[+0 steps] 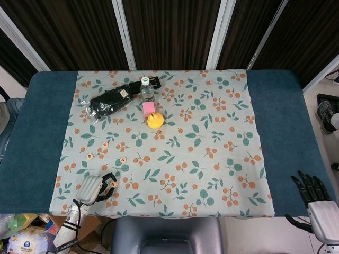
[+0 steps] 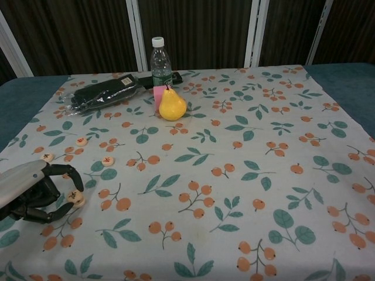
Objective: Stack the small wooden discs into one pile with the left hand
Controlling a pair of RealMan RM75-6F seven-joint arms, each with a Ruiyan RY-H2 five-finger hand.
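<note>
Dark slatted panels behind, teal table (image 1: 32, 137) with a floral cloth (image 2: 234, 175) spread over its middle. My left hand (image 2: 32, 193) is at the near-left corner of the cloth, fingers curled round a wooden disc (image 2: 74, 196), pinching it so that it sits on top of a second disc (image 2: 78, 202) lying on the cloth; the upper one looks slightly tilted, can't tell if it is fully seated. Three more discs lie loose further back on the left: one (image 2: 108, 161) nearest the middle, one (image 2: 81, 141) behind it, one (image 2: 47, 157) closest to the left edge, all well apart from each other. Far side of the cloth: black pouch (image 2: 102, 93) lying flat, water bottle (image 2: 158, 61) upright just right of it, pink block (image 2: 159, 93) in front of the bottle, yellow pear (image 2: 172, 105) touching the block's near side. My right hand (image 1: 315, 198) is off the table at near right, fingers spread, holding nothing.
</note>
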